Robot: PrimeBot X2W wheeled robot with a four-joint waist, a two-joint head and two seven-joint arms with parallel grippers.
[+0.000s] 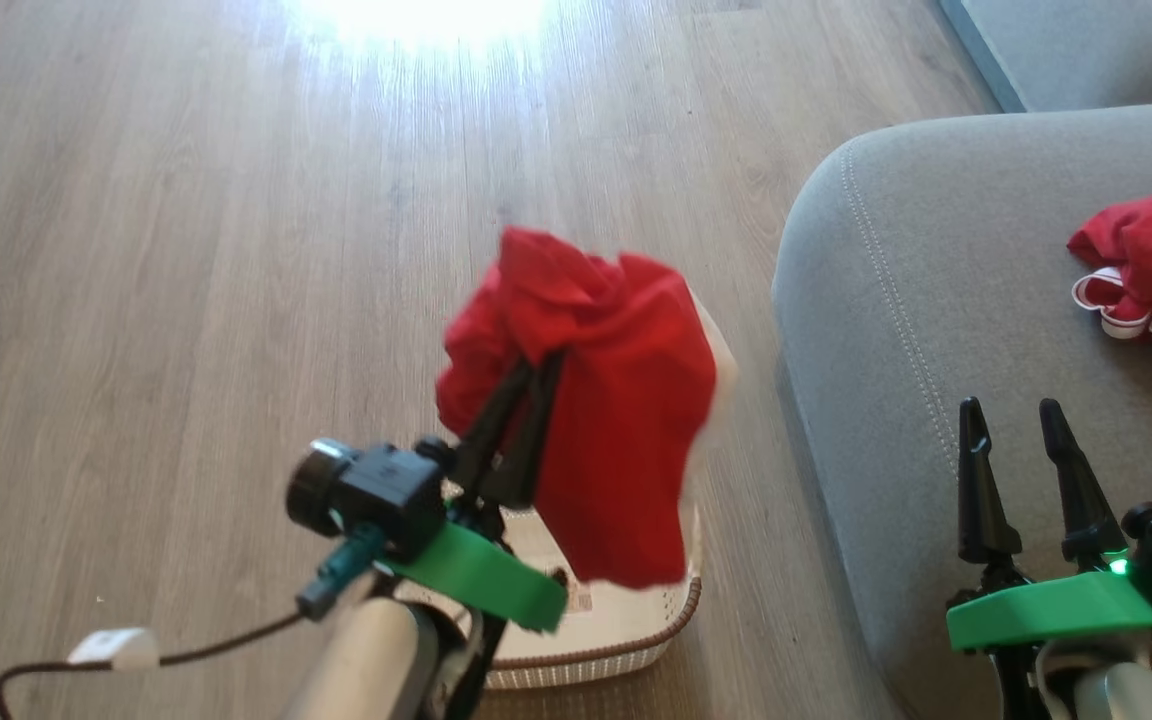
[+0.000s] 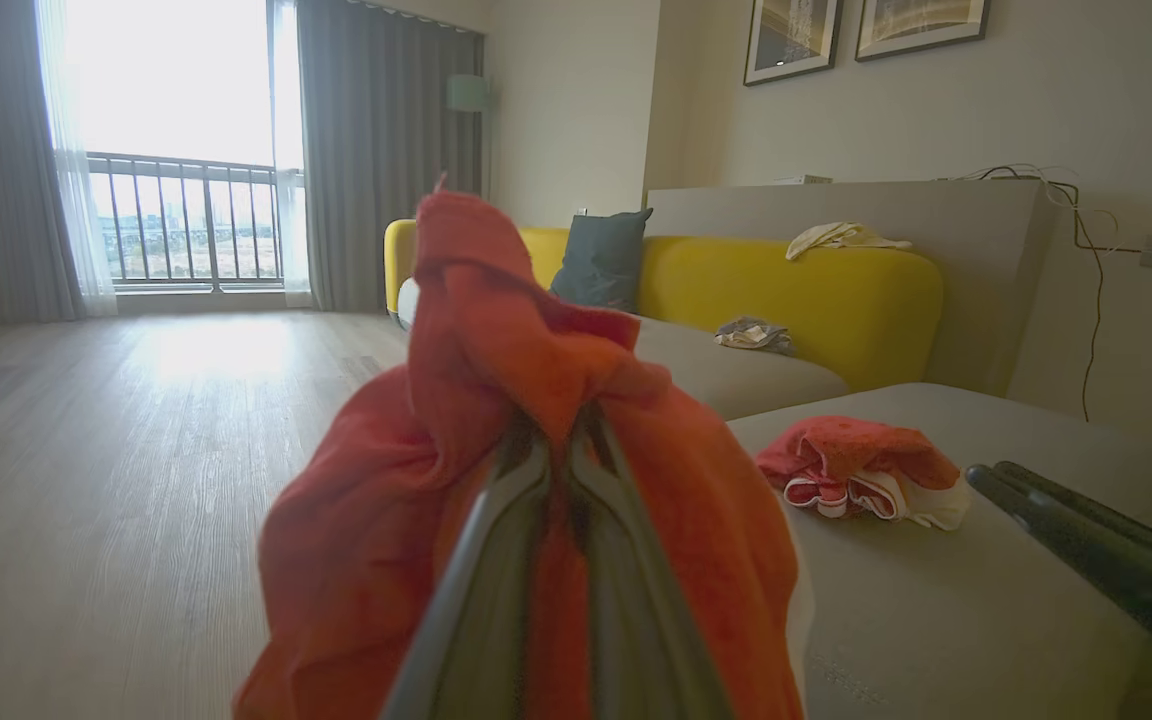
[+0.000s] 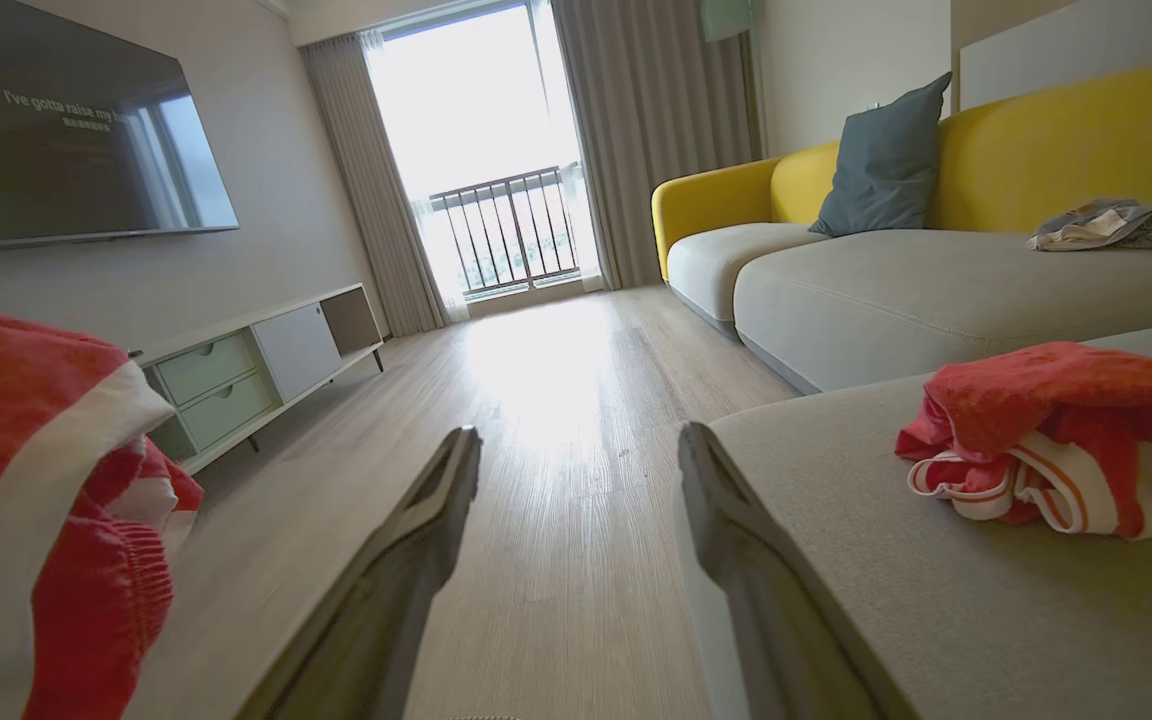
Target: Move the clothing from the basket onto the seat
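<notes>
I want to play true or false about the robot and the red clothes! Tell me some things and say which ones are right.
1. The left gripper is shut on a red garment. True.
2. The right gripper holds a garment too. False: it is open and empty.
3. A second garment lies on the seat. True.
4. The basket stands on the seat. False: it stands on the floor beside the seat.
</notes>
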